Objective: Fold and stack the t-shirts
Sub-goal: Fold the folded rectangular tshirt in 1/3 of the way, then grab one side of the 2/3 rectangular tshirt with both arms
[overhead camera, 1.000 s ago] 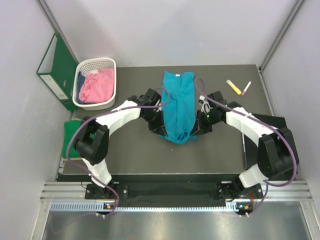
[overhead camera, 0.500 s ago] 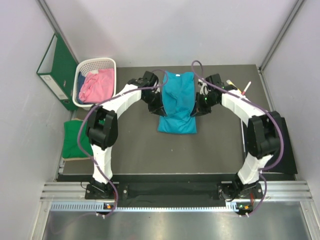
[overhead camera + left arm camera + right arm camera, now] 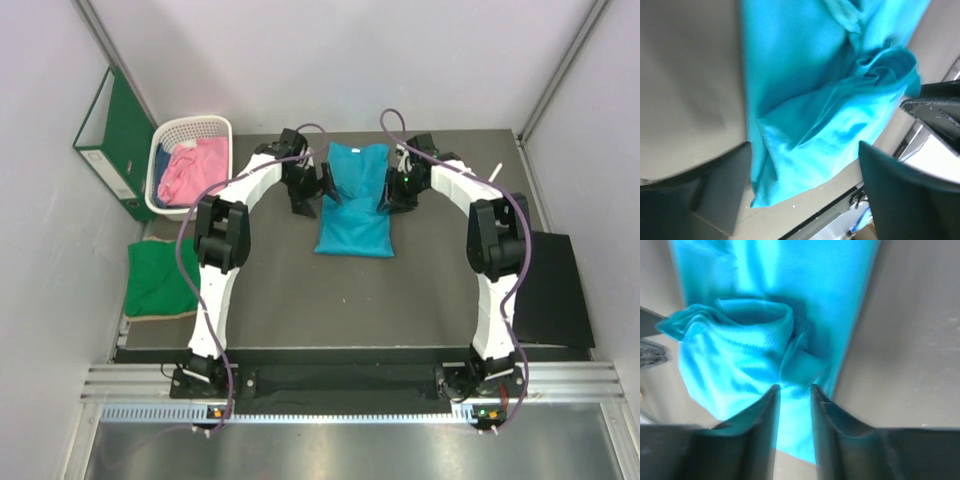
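The teal-blue t-shirt (image 3: 355, 215) lies folded into a short rectangle at the middle back of the dark mat (image 3: 330, 300). My left gripper (image 3: 318, 190) hovers at its left edge. In the left wrist view its jaws (image 3: 805, 185) stand wide open over the cloth (image 3: 810, 100), holding nothing. My right gripper (image 3: 391, 193) is at the shirt's right edge. Its fingers (image 3: 794, 390) stand a narrow gap apart above a bunched fold (image 3: 765, 330). A green t-shirt (image 3: 160, 278) lies folded on the mat's left side. A pink t-shirt (image 3: 185, 172) sits in the basket.
A white lattice basket (image 3: 190, 125) stands at the back left, with a green ring binder (image 3: 108, 140) upright beside it against the wall. A black panel (image 3: 552, 290) lies on the mat's right side. Both arms reach far across the mat.
Both arms carried the teal shirt's near end toward the far side, folding it shorter. Both grippers, shut on the cloth before, have parted and let it go.
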